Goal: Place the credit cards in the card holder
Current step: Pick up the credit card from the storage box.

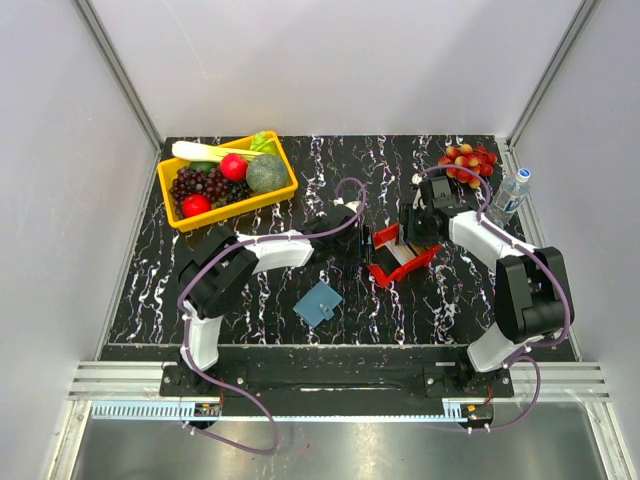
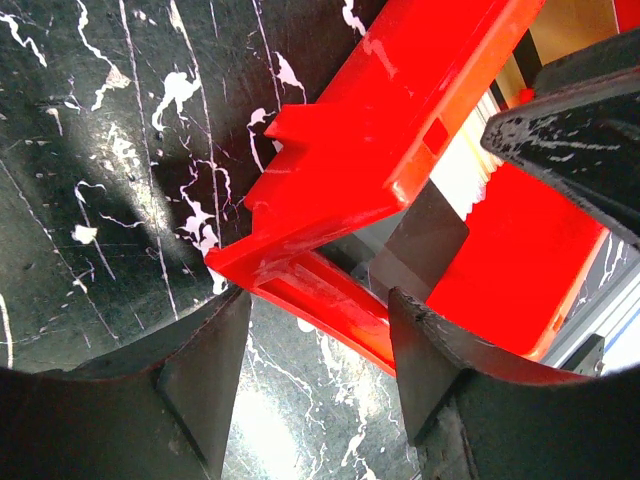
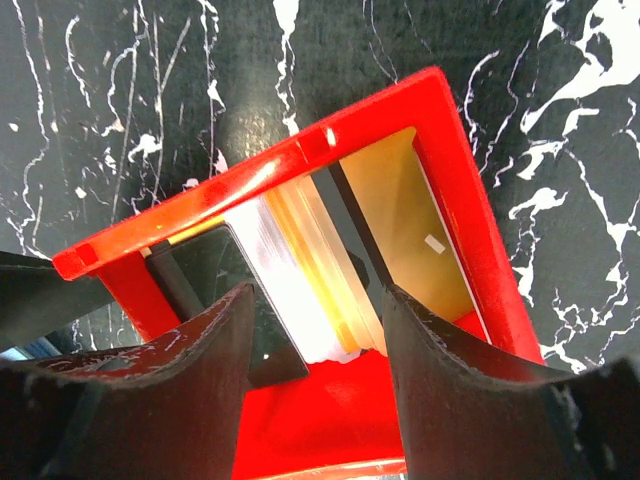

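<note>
The red tray sits mid-table with the credit cards standing in it as a leaning stack. In the right wrist view I see a dark grey card, white ones and a tan-gold one. My right gripper is open with its fingers either side of that stack; I cannot tell whether they touch it. My left gripper is open at the tray's left corner, with the tray's rim between its fingers. The steel-blue card holder lies apart, nearer the arm bases.
A yellow basket of fruit and vegetables stands at the back left. A bunch of red fruit and a water bottle are at the back right. White walls enclose the black marbled table.
</note>
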Action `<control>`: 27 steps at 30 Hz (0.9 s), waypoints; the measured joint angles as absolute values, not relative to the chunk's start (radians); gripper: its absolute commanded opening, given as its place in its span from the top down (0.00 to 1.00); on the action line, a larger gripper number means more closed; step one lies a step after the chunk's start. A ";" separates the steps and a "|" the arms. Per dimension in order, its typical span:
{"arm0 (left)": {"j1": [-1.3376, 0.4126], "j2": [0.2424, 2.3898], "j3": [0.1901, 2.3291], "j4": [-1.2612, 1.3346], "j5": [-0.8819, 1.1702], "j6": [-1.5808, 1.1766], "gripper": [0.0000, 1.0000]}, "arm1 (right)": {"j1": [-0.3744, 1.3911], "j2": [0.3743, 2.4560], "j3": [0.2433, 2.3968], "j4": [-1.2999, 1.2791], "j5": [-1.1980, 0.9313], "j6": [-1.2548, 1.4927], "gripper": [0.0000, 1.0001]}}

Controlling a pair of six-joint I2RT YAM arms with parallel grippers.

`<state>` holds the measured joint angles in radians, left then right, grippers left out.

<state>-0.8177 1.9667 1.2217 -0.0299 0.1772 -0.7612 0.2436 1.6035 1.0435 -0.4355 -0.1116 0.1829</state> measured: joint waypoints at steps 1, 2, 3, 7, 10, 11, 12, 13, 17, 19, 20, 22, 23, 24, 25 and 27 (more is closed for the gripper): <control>-0.818 1.967 1.222 -0.030 0.177 -0.761 0.39 | 0.247 1.607 1.039 -0.433 -0.108 0.184 0.40; -0.818 1.967 1.221 -0.030 0.178 -0.761 0.40 | 0.250 1.607 1.033 -0.434 -0.102 0.186 0.40; -0.818 1.967 1.221 -0.030 0.178 -0.762 0.39 | 0.253 1.606 1.032 -0.434 -0.096 0.188 0.40; -0.818 1.967 1.221 -0.030 0.179 -0.762 0.40 | 0.261 1.569 1.032 -0.430 -0.070 0.189 0.39; -0.818 1.967 1.221 -0.030 0.180 -0.762 0.40 | 0.264 1.514 1.032 -0.420 -0.041 0.187 0.38; -0.818 1.967 1.221 -0.029 0.180 -0.761 0.40 | 0.264 1.498 1.032 -0.414 -0.027 0.185 0.38; -0.818 1.967 1.221 -0.029 0.180 -0.761 0.40 | 0.264 1.487 1.032 -0.409 -0.011 0.181 0.38; -0.818 1.967 1.221 -0.029 0.180 -0.761 0.40 | 0.265 1.482 1.032 -0.408 0.002 0.178 0.38; -0.818 1.967 1.221 -0.029 0.180 -0.761 0.40 | 0.265 1.492 1.032 -0.409 0.033 0.173 0.39; -0.818 1.967 1.221 -0.029 0.180 -0.761 0.40 | 0.266 1.501 1.032 -0.409 0.042 0.173 0.39; -0.818 1.967 1.221 -0.029 0.180 -0.761 0.40 | 0.266 1.506 1.032 -0.409 0.045 0.172 0.39; -0.818 1.967 1.221 -0.029 0.180 -0.761 0.40 | 0.266 1.516 1.032 -0.409 0.056 0.169 0.39; -0.818 1.967 1.221 -0.029 0.181 -0.761 0.40 | 0.267 1.522 1.032 -0.409 0.065 0.168 0.39; -0.818 1.967 1.221 -0.029 0.181 -0.761 0.40 | 0.267 1.528 1.032 -0.410 0.070 0.165 0.39; -0.818 1.967 1.221 -0.028 0.181 -0.761 0.40 | 0.267 1.533 1.032 -0.410 0.071 0.165 0.39; -0.818 1.967 1.221 -0.029 0.181 -0.761 0.40 | 0.270 1.542 1.032 -0.410 0.074 0.163 0.39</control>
<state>-0.8177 1.9667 1.2213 -0.0288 0.1814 -0.7612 0.2699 1.5421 1.0321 -0.4099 0.0742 0.1635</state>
